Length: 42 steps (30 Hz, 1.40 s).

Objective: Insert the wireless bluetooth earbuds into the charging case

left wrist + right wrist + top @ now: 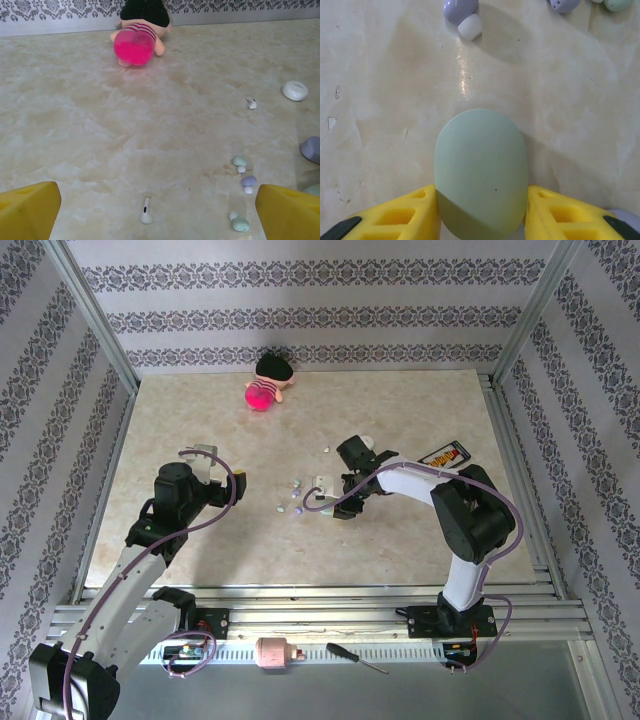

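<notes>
A mint-green oval charging case (481,170) lies on the marble table, and my right gripper (481,215) is closing on it, a yellow finger at each side. In the top view the right gripper (325,495) sits mid-table. Just beyond the case lie a lavender earbud (462,15) and more buds (563,5). My left gripper (159,220) stands open over a white stemmed earbud (145,211) without touching it. To its right lie a mint earbud (239,161), a lavender earbud (248,182) and another mint earbud (240,223). A white earbud (251,103) lies farther off.
A white case (295,90) and a lavender case (312,149) sit at the right of the left wrist view. A pink doll (268,385) lies at the back wall. A black-and-orange packet (445,453) is at the right. A screwdriver (355,657) rests on the front rail.
</notes>
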Available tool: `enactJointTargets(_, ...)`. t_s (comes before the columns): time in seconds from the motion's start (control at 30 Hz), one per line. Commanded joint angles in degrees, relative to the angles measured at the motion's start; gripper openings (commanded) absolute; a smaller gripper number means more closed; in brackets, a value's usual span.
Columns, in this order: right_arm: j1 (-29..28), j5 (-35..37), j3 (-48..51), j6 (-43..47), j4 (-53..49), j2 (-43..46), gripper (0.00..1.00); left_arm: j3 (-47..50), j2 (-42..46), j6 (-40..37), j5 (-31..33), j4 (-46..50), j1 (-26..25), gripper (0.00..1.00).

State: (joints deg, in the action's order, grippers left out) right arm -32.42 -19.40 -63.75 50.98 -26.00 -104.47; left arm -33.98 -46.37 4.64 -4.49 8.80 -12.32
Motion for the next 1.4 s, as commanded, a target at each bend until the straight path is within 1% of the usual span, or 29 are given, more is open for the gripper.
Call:
enactJointTargets(0.0,-0.4,-1.0,-1.2,-0.2,-2.2,-0.4,0.36,0.4,0.1,0.6,0.1,-0.8,-0.4,0.99)
enactJointTargets(0.13,-0.4,-1.7,-0.9,-1.8,-1.5,2.4,0.35,0.0,0.1,-0.4,-0.9,-0.5,-0.4,0.99)
enactJointTargets(0.2,-0.4,-1.5,-0.7,-2.4,-1.4,4.2,0.35,-0.3,0.0,-1.3,-2.6,-0.6,-0.3,0.99)
enactJointTargets(0.3,-0.2,-1.9,-0.5,-3.2,-1.9,7.2,0.35,-2.2,-0.8,-4.4,-9.6,0.4,-0.5,0.99)
enactJointTargets(0.37,0.1,-2.7,-0.9,-3.8,-3.0,9.0,0.35,-4.0,-2.1,-6.8,-15.6,2.0,-0.5,0.99)
enactJointTargets(0.47,0.5,-4.2,-2.0,-4.5,-5.1,11.6,0.34,-5.9,-3.6,-11.8,-23.9,3.9,-0.8,0.99)
enactJointTargets(0.57,0.8,-6.0,-3.7,-4.8,-8.0,14.0,0.34,-7.2,-4.3,-17.3,-30.1,4.5,-1.5,1.00)
enactJointTargets(0.73,0.8,-10.2,-7.9,-5.1,-13.7,17.1,0.33,-8.9,-7.4,-24.1,-36.2,2.7,-5.1,0.99)
enactJointTargets(0.8,0.7,-12.1,-9.1,-5.1,-15.1,18.3,0.33,-9.0,-9.3,-25.4,-38.6,0.6,-6.7,0.99)
enactJointTargets(0.87,0.7,-13.7,-10.2,-5.3,-15.9,19.3,0.33,-9.1,-11.0,-26.7,-39.5,-0.8,-8.4,0.99)
enactJointTargets(0.93,0.6,-15.3,-11.2,-5.7,-16.6,20.1,0.32,-9.3,-12.8,-27.3,-40.1,-2.4,-9.9,0.99)
enactJointTargets(1.03,0.5,-18.0,-12.6,-6.4,-17.1,21.2,0.30,-9.0,-15.1,-25.2,-42.7,-7.4,-10.6,1.00)
enactJointTargets(1.1,0.5,-20.0,-13.1,-7.2,-16.8,21.8,0.30,-9.0,-16.5,-23.7,-44.9,-10.3,-10.9,0.97)
enactJointTargets(1.23,0.4,-23.4,-14.0,-8.4,-16.6,22.5,0.29,-8.9,-18.4,-21.0,-46.7,-15.4,-12.1,0.93)
enactJointTargets(1.37,0.4,-26.2,-14.7,-9.5,-15.8,22.6,0.29,-7.4,-19.7,-15.8,-47.7,-24.6,-12.6,0.89)
